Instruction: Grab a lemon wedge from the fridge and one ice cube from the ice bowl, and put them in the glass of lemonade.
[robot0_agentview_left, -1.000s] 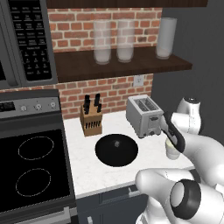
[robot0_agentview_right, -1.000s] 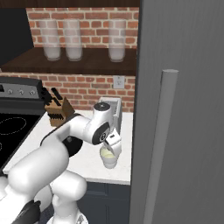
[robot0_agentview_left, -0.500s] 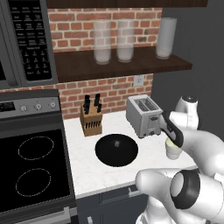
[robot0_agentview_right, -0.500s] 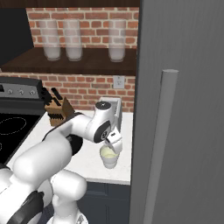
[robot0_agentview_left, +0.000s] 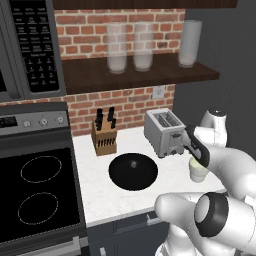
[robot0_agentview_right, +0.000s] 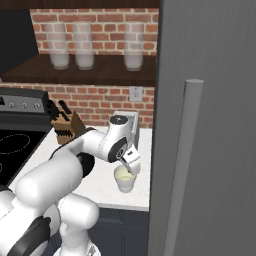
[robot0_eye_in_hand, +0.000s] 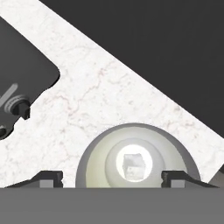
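My gripper (robot0_eye_in_hand: 111, 177) hangs straight over the glass of lemonade (robot0_eye_in_hand: 136, 165), jaws open, nothing between its fingertips (robot0_eye_in_hand: 49, 177). A pale ice cube (robot0_eye_in_hand: 132, 166) lies in the yellowish liquid. On the counter the short whitish glass of lemonade (robot0_agentview_left: 198, 172) stands right of the ice bowl (robot0_agentview_left: 133, 171), a wide black dish. From the right, the gripper (robot0_agentview_right: 130, 163) sits just above the glass (robot0_agentview_right: 125, 179), close to the fridge (robot0_agentview_right: 215, 100), whose door is shut behind its long grey handle (robot0_agentview_right: 187, 165). The lemon wedge is out of view.
A silver toaster (robot0_agentview_left: 165, 132) stands behind the glass, a knife block (robot0_agentview_left: 104, 135) left of it. The black stove top (robot0_agentview_left: 35, 190) lies at the far left. Tall clear glasses (robot0_agentview_left: 130, 47) line the shelf above. The counter's front edge (robot0_agentview_left: 130, 215) is near.
The jaws were shut above the glass and now stand open. The hand moved slightly up from the glass; the ice cube lies inside it.
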